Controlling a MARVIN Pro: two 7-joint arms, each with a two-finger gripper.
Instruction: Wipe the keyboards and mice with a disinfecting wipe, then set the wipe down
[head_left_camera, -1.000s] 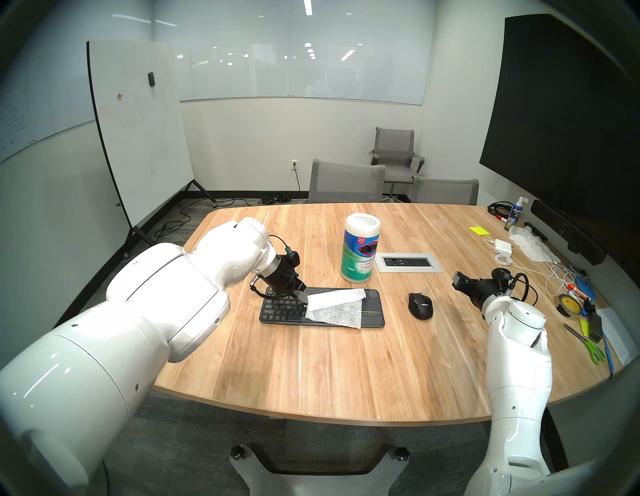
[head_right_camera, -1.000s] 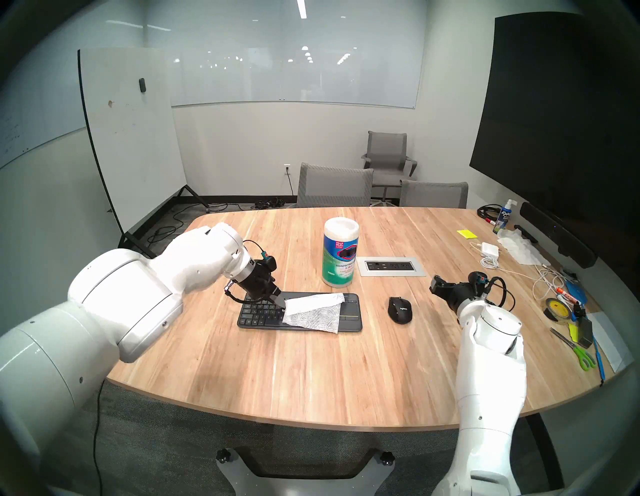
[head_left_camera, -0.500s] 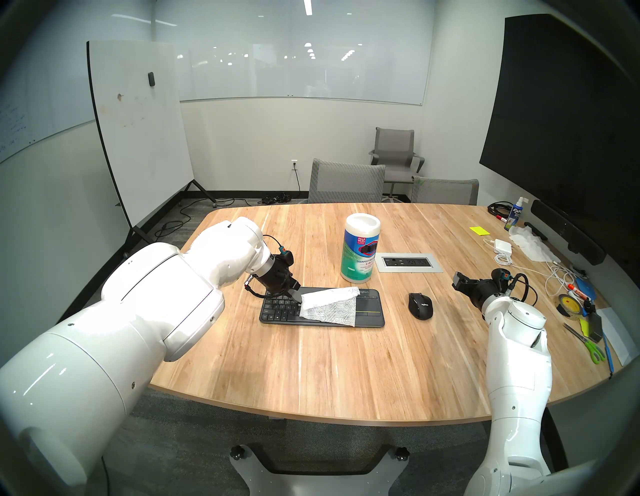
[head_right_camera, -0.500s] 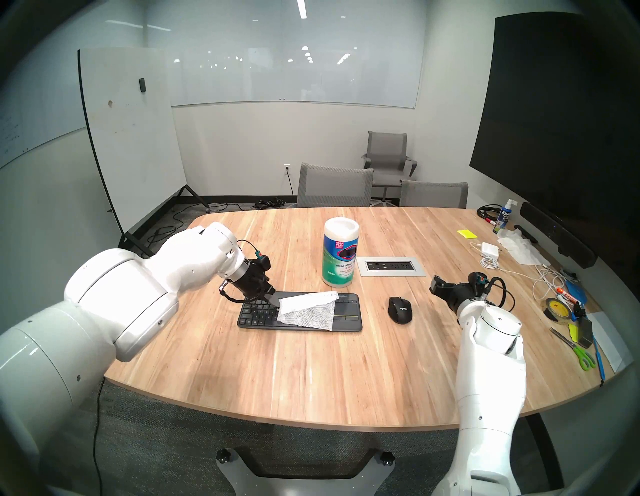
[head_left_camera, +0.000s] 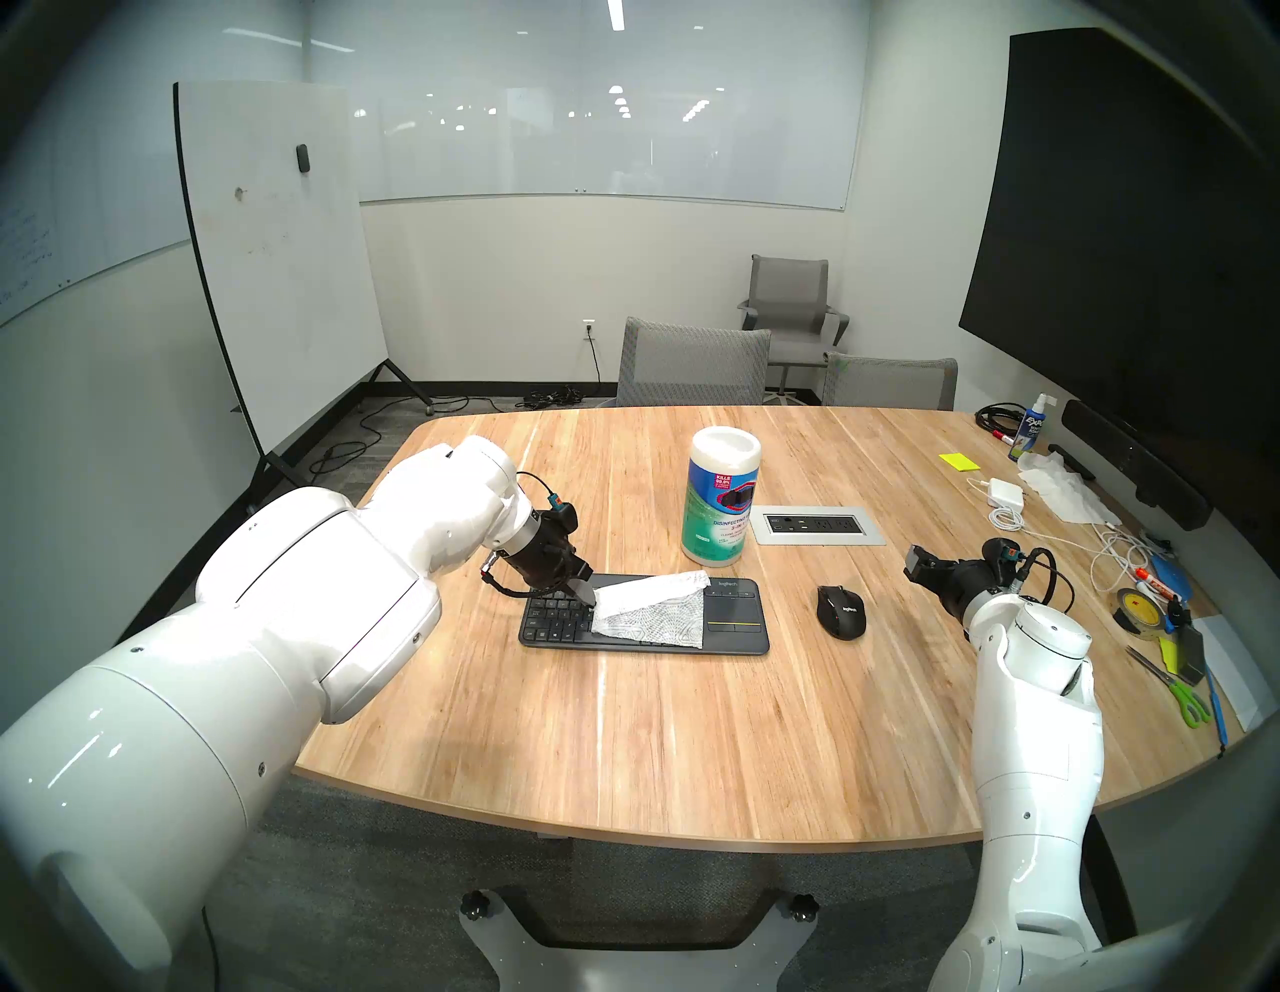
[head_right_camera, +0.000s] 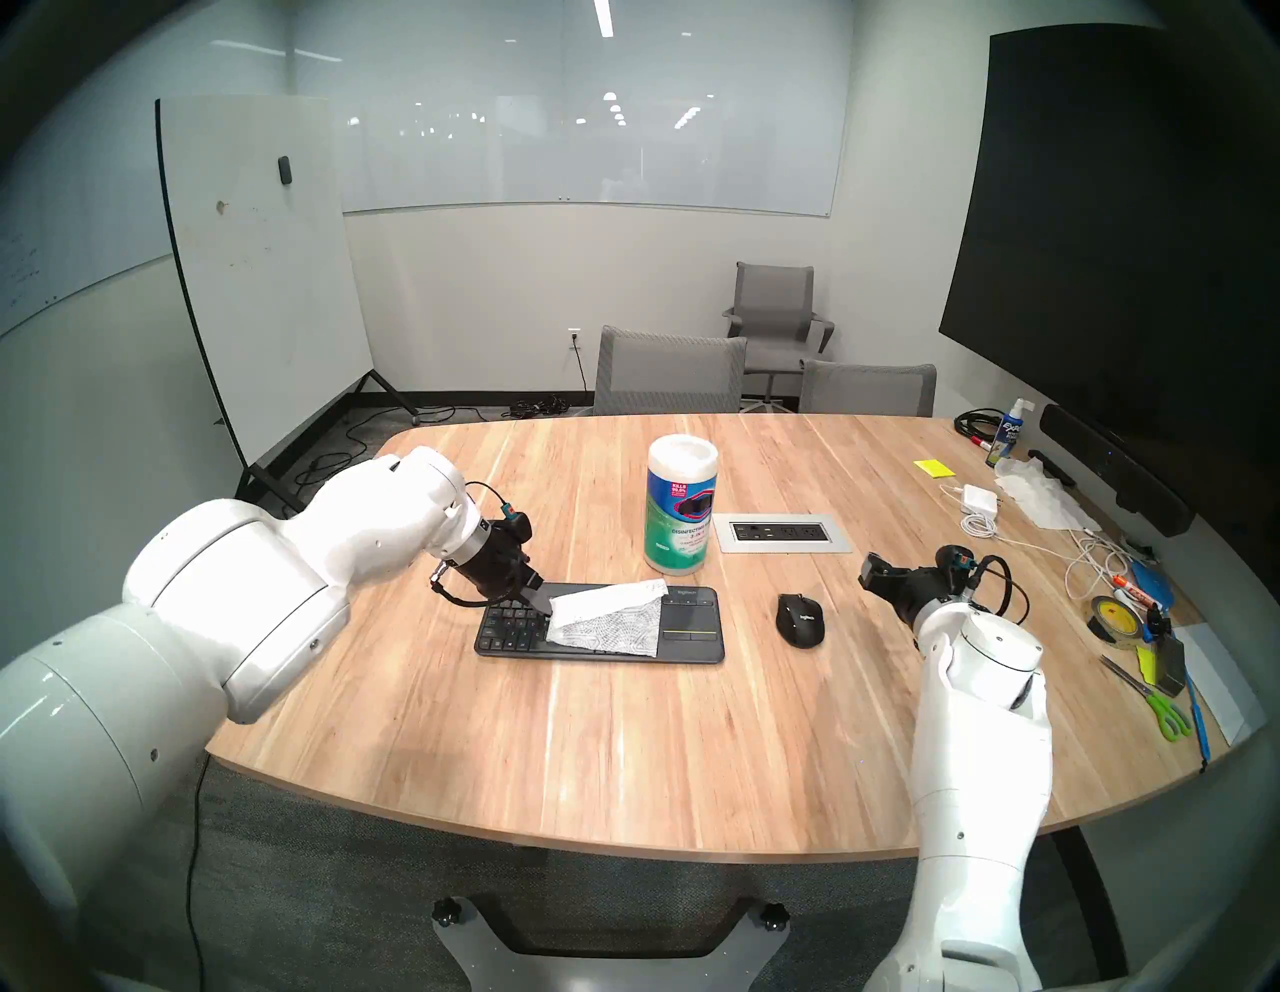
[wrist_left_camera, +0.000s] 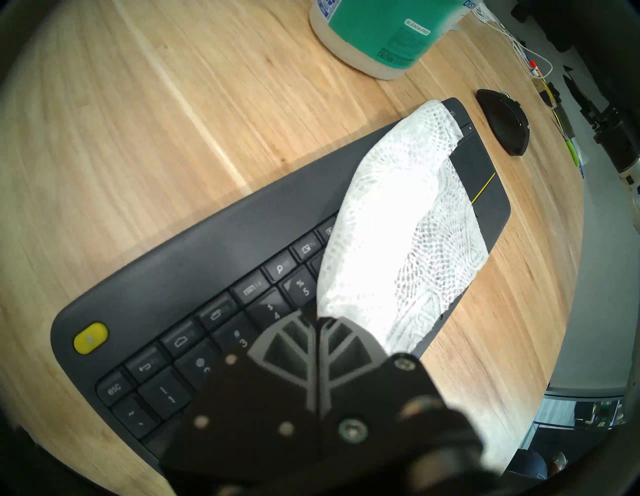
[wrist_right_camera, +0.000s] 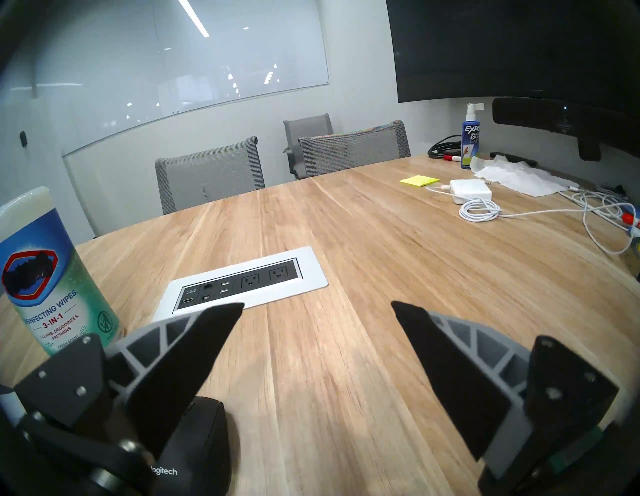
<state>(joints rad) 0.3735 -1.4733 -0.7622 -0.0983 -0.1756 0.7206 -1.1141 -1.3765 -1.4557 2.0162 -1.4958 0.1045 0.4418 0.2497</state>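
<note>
Dragging the wipe (head_left_camera: 651, 613) across the keyboard (head_left_camera: 554, 620), left of the tabletop's middle, we keep the left gripper (wrist_left_camera: 317, 320) clamped on its corner and low, so the sheet stays flat on the keys. The right gripper (wrist_right_camera: 317, 308) stands wide, empty, beside the mouse (head_left_camera: 840, 611).

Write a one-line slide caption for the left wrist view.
Left claw shut on white wipe, draped across grey keyboard; mouse beyond.

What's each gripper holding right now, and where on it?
Left gripper pinches the disinfecting wipe at its near edge, draped over the keyboard. Right gripper is open, empty.
</note>
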